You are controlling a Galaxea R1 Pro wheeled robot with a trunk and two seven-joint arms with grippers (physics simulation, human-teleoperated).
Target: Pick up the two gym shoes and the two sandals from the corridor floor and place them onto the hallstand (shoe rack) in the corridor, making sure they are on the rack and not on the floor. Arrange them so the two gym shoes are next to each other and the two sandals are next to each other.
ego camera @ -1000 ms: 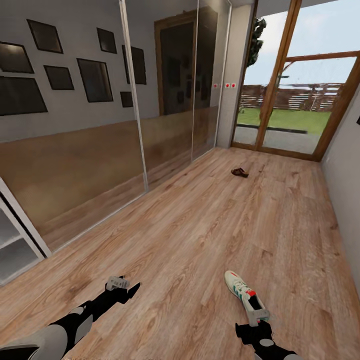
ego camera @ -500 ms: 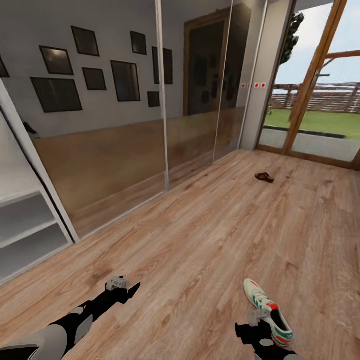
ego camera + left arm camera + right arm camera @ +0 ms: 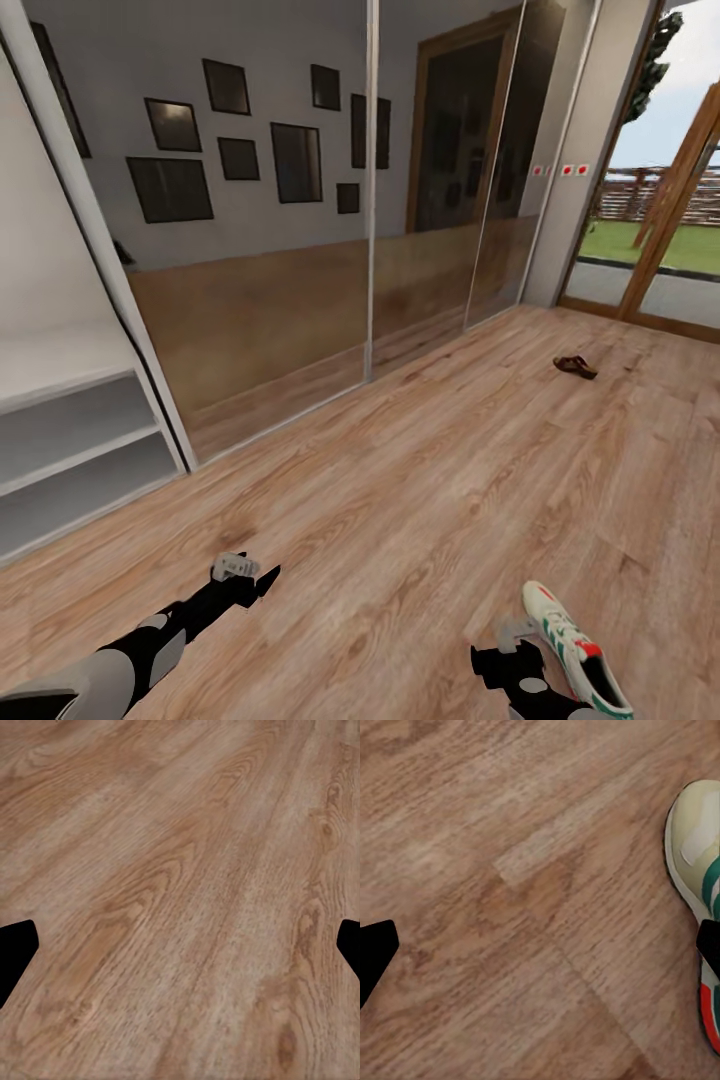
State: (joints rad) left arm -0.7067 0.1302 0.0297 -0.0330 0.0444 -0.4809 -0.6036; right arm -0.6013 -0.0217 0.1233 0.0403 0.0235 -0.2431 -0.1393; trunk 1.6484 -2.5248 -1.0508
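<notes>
1. Where the head camera looked down, both arms reached low and forward over the corridor floor (image 3: 420, 470); a gym shoe (image 3: 578, 648) lay just beside the right gripper (image 3: 510, 640), one sandal (image 3: 575, 366) lay well off toward the glazed door, and the hallstand (image 3: 70, 440) stood at left.
2. At the left wrist, the left gripper (image 3: 180, 945) hung spread above bare planks.
3. At the right wrist, the right gripper's dark fingertips (image 3: 375, 949) stood wide apart, holding nothing, with the gym shoe at one tip.

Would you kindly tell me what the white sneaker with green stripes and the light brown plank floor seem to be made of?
The white sneaker with green stripes looks like smooth leather or synthetic, judging by its matte, even panels in the right wrist view; the render leaves it open. The light brown plank floor looks like wood or wood-look laminate, with visible grain, knots and a soft sheen.
</notes>
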